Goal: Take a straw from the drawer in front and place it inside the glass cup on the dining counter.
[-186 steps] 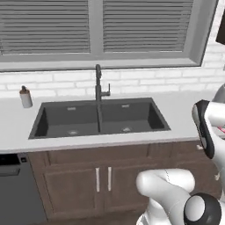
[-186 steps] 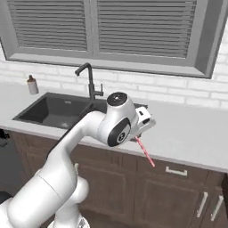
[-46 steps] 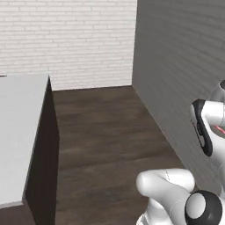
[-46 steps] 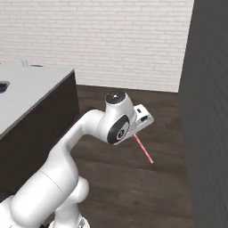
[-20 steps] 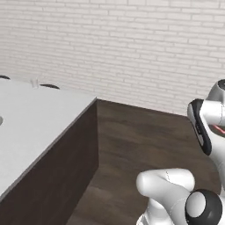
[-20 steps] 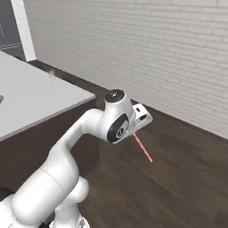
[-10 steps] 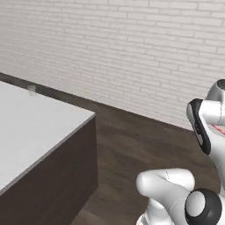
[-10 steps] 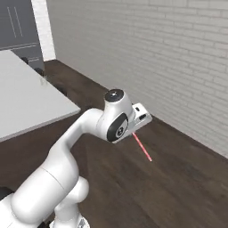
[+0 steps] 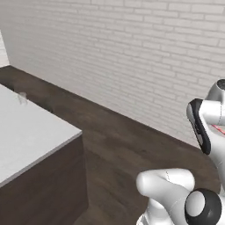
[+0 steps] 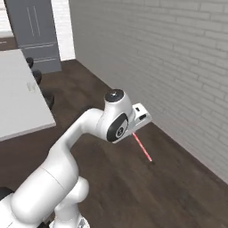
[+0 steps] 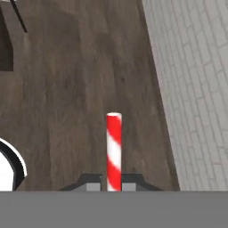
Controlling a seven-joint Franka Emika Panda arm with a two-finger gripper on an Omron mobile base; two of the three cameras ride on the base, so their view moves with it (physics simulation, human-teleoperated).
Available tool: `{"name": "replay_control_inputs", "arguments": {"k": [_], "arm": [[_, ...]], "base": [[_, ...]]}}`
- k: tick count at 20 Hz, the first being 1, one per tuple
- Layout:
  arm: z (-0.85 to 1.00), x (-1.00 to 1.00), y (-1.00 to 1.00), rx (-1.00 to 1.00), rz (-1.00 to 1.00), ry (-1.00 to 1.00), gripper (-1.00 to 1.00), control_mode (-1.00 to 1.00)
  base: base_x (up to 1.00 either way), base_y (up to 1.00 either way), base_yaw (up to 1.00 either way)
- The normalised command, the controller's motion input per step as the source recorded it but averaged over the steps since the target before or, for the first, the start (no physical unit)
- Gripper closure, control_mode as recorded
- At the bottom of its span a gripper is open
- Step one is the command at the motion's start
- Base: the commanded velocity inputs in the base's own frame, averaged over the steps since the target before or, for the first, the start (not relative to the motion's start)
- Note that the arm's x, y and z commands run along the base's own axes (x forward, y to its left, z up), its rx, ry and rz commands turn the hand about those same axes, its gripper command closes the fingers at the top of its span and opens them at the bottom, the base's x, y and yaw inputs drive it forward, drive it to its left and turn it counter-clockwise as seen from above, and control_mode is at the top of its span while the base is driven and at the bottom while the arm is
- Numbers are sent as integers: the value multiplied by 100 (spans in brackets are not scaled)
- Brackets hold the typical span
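The gripper [image 11: 114, 187] clamps a thin red straw [image 11: 114, 151] with pale diagonal stripes.

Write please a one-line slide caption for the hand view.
Gripper shut on the red-and-white striped straw, above dark wood floor beside a pale brick wall.

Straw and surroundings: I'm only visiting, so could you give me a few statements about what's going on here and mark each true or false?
1. The end effector is shut on the straw. True.
2. The straw is plain blue. False: it is red with pale stripes.
3. The straw already stands in the glass cup. False: the cup sits on the dining counter, apart from the straw, which sticks out of the end effector over the dark wood floor.
4. A pale brick wall runs beside the robot. True.
5. The dining counter has a black top. False: its top is white.
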Motion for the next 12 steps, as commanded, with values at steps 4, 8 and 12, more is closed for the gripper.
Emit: {"name": "replay_control_inputs", "arguments": {"k": [4,8,12], "arm": [[0,0,0,0,0,0,100,100],[0,0,0,0,0,0,100,100],[0,0,0,0,0,0,100,100]], "base": [[70,-77,34],[71,-74,35],[72,-69,37]]}}
